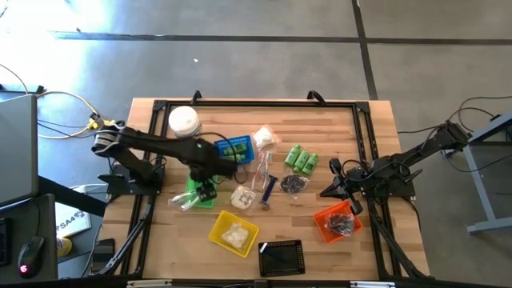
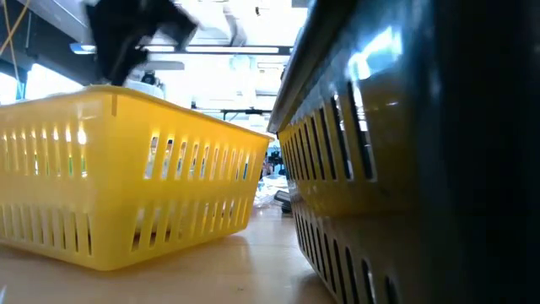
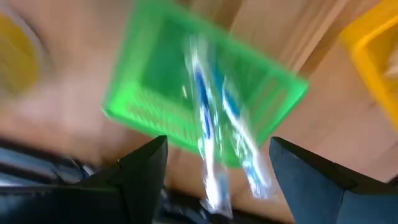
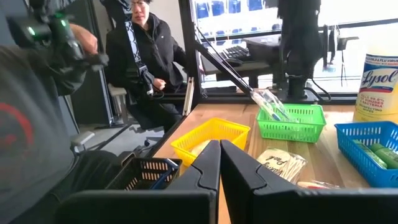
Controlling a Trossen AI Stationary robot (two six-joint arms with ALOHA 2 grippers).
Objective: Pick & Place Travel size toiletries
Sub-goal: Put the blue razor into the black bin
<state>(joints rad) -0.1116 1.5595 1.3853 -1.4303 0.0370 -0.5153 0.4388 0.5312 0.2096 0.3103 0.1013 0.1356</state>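
Left gripper [image 1: 206,189] hangs over the green basket [image 1: 200,192], its two dark fingers [image 3: 146,168] spread wide with nothing between them. Just below those fingers, the left wrist view shows two clear sachets [image 3: 214,137], each with a thin blue-and-white stick inside, lying side by side across the basket with their ends poking out over its rim. They look long, narrow and glossy.

Beyond the gripper toward the table's middle, the other toiletries lie loose: a cluster of small bright green bottles [image 1: 302,160], a dark round piece [image 1: 293,184], a white packet [image 1: 243,197], another clear sachet [image 1: 264,138] and a blue-handled stick [image 1: 269,189]. A blue basket [image 1: 234,149] sits just beside the left arm's forearm, and a white-lidded jar [image 1: 184,122] stands behind that arm near the table's far edge.

Nearer the front edge, a yellow basket [image 1: 234,232] holds pale packets, and a black basket [image 1: 281,257] sits beside it at the very edge. Bare wood lies between the green and yellow baskets; the table's black frame [image 1: 256,105] runs close along the sides.

Right gripper [image 1: 340,186] waits well apart at the table's right side, fingers pressed together and empty, next to an orange basket [image 1: 337,222] holding dark pieces. In the right wrist view a seated person [image 4: 146,56] shows beyond the table.
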